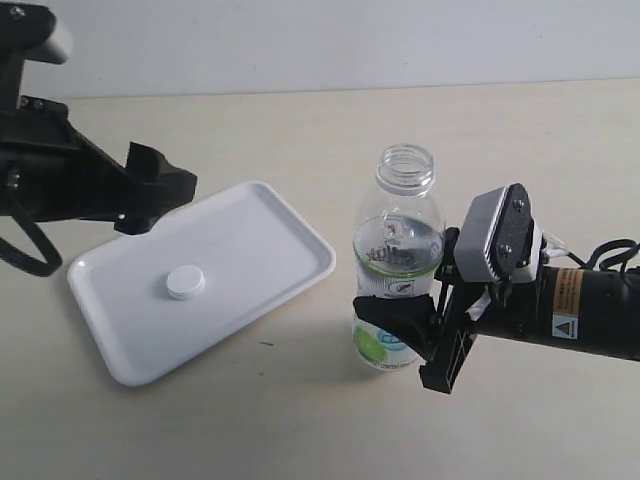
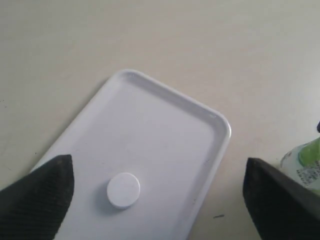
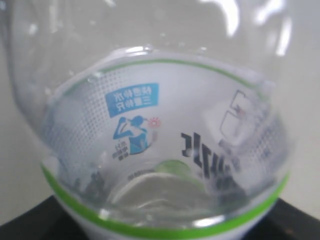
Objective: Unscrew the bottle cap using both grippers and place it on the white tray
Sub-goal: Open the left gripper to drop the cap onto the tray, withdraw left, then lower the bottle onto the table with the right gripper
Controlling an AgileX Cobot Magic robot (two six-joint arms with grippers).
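Note:
The white bottle cap (image 1: 186,282) (image 2: 123,190) lies flat on the white tray (image 1: 260,225) (image 2: 165,115), touched by nothing. My left gripper (image 1: 160,188) (image 2: 160,195) hangs open above the tray, its black fingers (image 2: 40,192) wide apart with the cap below between them. The clear bottle (image 1: 398,250) (image 3: 160,140) stands upright and uncapped, its threaded neck bare. My right gripper (image 1: 420,325) is shut on the bottle's lower labelled part, from the right. The bottle fills the right wrist view, and its base edge shows in the left wrist view (image 2: 305,162).
Everything rests on a pale beige table (image 1: 300,420). The tray sits left of the bottle, a short gap between them. A small dark mark (image 1: 266,345) lies on the table in front of the tray.

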